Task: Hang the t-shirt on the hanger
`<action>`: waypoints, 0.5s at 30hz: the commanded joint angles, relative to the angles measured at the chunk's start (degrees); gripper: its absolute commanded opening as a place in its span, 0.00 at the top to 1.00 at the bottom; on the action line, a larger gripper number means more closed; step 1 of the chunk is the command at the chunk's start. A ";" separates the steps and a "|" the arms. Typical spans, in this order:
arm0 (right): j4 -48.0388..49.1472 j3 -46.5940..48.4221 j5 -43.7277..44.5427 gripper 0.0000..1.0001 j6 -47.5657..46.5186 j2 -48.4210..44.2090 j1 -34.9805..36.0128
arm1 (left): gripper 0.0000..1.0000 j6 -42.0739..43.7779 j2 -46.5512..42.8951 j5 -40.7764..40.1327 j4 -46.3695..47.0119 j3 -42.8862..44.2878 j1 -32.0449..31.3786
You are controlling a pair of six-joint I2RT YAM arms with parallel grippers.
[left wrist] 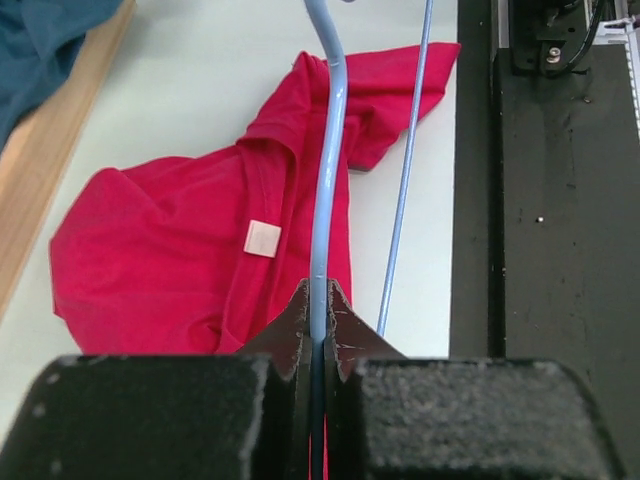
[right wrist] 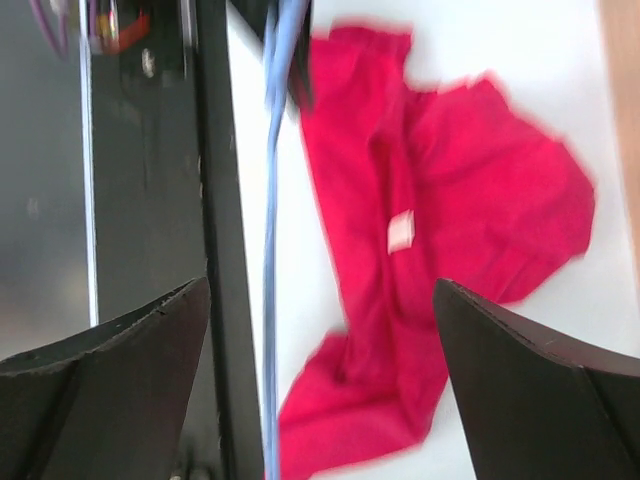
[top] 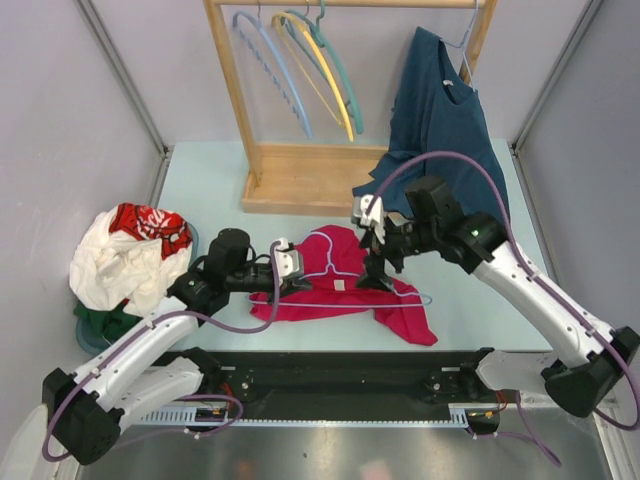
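The crimson t-shirt (left wrist: pixel 160 240) is lying crumpled on the pale table (top: pixel 210 190) just in front of the wooden rack base (top: pixel 305 180), with its white neck label facing up. The thin lavender-blue hanger (left wrist: pixel 328 150) is held up above the t-shirt, also in front of that base. The left gripper (left wrist: pixel 318 300) is pinching its fingers tight on the hanger's wire. The right gripper (right wrist: pixel 322 290) is hovering over the t-shirt, in front of the base too, with its fingers spread wide and gripping nothing.

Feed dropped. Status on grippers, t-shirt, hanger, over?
Left gripper shut on hanger. Right gripper open over t-shirt. Hanger is held above t-shirt. Blue shirt hangs behind, not blocking.
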 commanded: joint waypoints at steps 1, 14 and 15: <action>13.74 5.82 -4.55 0.07 10.80 4.49 0.98 | 1.00 -3.80 1.00 -0.88 3.83 1.69 -1.38; 17.73 5.92 -8.95 0.81 13.10 10.65 4.41 | 1.00 -6.09 3.29 -2.38 4.63 3.10 -2.52; 17.12 5.92 -8.69 0.95 12.40 10.56 4.41 | 0.98 -6.09 3.46 -2.37 4.28 3.10 -2.52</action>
